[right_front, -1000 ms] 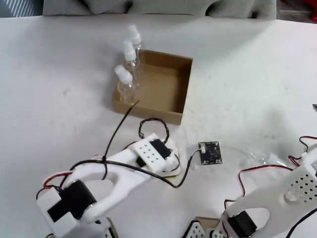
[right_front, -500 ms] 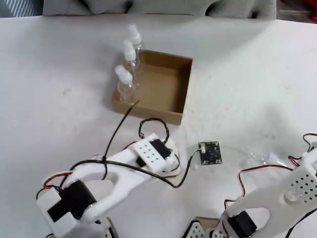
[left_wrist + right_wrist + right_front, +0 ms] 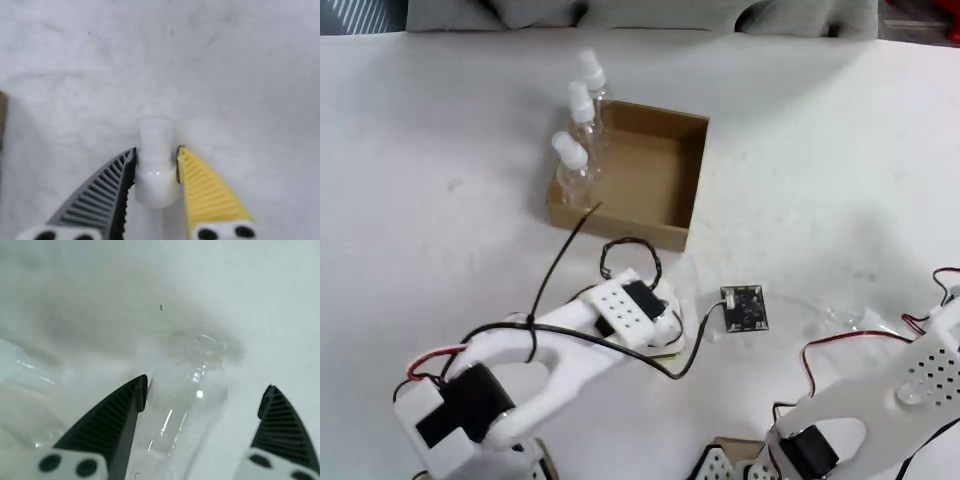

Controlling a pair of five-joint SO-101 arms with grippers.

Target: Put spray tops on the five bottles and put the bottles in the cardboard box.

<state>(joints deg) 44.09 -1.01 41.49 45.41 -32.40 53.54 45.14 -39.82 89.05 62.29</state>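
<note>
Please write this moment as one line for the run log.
left hand: shut on top | right hand: open around bottle on table | three topped bottles at box wall

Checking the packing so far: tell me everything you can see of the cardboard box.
The cardboard box is brown, squarish, shallow and open-topped, with plain walls and no flaps showing. It sits flat on the white table, toward its far side, turned a little askew. Three clear bottles with white spray tops stand in a row along one side wall, apparently inside it. The rest of its floor is bare.
</note>
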